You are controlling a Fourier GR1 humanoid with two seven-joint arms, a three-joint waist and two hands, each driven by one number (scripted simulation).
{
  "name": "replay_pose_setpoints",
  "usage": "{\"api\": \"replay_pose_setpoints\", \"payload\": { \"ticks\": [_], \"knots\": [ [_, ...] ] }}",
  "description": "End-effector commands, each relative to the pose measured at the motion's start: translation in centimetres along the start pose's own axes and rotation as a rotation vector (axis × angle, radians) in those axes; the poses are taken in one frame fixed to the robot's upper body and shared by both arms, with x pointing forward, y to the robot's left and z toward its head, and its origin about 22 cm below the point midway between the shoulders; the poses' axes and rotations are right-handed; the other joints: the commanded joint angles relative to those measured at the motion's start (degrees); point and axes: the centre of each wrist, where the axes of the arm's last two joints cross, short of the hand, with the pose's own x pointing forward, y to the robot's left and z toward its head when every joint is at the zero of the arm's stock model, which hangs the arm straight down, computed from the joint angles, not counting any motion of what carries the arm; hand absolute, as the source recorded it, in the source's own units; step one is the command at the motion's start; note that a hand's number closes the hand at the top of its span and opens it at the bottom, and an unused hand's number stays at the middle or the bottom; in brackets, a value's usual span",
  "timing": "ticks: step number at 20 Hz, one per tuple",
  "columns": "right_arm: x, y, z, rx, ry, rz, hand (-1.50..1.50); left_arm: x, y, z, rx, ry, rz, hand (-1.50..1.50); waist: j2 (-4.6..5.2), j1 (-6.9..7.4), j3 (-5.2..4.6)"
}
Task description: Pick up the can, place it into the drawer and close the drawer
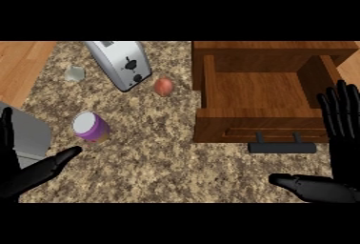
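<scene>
Can (91, 127) upright on the counter (175, 157), toward its left edge, untouched.
My left hand (28, 174) and right hand (342, 143) are both spread, holding nothing; the drawer (256, 90) stands pulled out at the counter's right.

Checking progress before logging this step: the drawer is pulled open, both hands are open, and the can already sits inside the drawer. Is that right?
Not quite. The head view shows the can on the counter, left of the drawer, not inside it. The rest holds: the drawer is pulled open, and the left hand and right hand are both open.
</scene>
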Motion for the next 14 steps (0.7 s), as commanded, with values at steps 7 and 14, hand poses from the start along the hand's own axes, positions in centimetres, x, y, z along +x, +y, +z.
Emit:
{"api": "replay_pose_setpoints", "payload": {
  "ticks": [7, 14],
  "knots": [
    [-0.5, -0.1, 0.6, -0.08, 0.115, -0.004, -1.5, 1.0, -0.8, 1.0, 0.203, 0.18, -0.029, -1.5, -0.39, -0.05, 0.13],
    [-1.6, -2.5, 2.3, -0.075, 0.132, 0.016, -1.5, 0.6, -3.0, 0.7, 0.186, 0.194, -0.026, -1.5, -0.39, -0.23, 0.13]
  ]
}}
